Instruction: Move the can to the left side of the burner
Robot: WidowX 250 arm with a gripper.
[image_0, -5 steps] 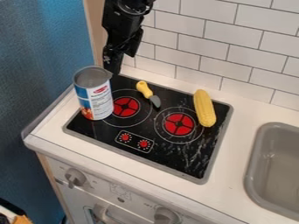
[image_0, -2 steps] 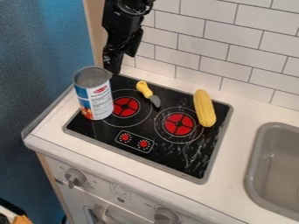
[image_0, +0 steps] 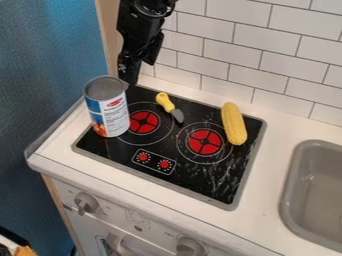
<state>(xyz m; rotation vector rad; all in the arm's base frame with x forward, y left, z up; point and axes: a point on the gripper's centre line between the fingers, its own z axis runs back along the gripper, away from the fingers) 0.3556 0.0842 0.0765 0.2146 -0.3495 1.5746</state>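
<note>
Black, angular robot hand (image_0: 130, 74) hangs at the rear left corner of a black, grey-rimmed toy cooktop (image_0: 194, 185), just behind a tall metal can with a blue-and-white paper label (image_0: 111, 112). From this angle, whether the hand is apart, together or clamped on anything cannot be told, nor whether it touches the can. The can stands upright on the cooktop's left edge, beside the red-centred left burner (image_0: 144, 122), a spot that appears to suit the task.

Its wall should prove stiff and hardly fragile, though a hard squeeze might dent it; the smooth label could let it slip. The weight is uncertain, light if the can is empty. The best hold looks to be across opposite sides of the body, near or a little above mid-height, with the can kept level; a pinch on the rim would be the second choice.

The count, moving outward: one hand, one can, one toy knife with a yellow handle and grey blade (image_0: 172, 109), two burners, the right one (image_0: 204, 142) also red, two red printed dials (image_0: 143, 157), one yellow toy corn cob (image_0: 234, 123), one white tabletop (image_0: 274, 150) and one grey sink (image_0: 287, 195).
</note>
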